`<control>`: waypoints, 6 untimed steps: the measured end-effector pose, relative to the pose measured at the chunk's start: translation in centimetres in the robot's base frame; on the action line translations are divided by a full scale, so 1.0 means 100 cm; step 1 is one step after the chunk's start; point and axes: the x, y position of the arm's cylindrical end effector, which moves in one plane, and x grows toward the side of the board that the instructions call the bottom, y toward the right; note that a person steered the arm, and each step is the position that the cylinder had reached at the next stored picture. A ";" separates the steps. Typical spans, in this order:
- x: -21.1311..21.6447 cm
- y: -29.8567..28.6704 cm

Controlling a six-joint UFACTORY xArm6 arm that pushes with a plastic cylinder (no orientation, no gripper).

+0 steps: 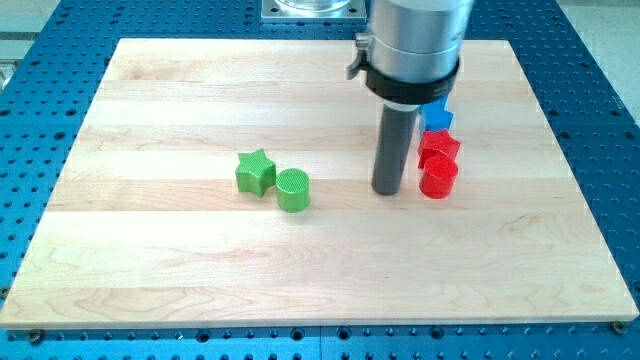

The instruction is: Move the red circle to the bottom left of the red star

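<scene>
A: What is hidden or cut off?

B: The arm's upper body is cropped by the view's top edge; only its grey housing and black collar are seen above the dark rod. The blue block point(437, 116) is partly covered by that collar, so its shape cannot be made out. The red star point(440, 147) is overlapped along its lower edge by the red circle point(439, 178), and the two are seen touching.

A: Where is my tip placed?

B: My tip point(388, 190) is set on the wooden board point(200, 270), just to the view's left of the red circle, with a narrow gap seemingly left between them. Nothing is held by it; no jaws are carried, only the plain rod end, so no opening can be reported.

A: And the task's thing?

B: The red circle is found directly below the red star, towards the view's right of the board. A green star point(256, 171) and a green circle point(293, 189) are seen touching, well apart from the red pair.

A: Any writing?

B: No readable writing is made out on the blocks, the board or the blue perforated table point(610, 150).
</scene>
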 end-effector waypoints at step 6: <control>-0.001 0.166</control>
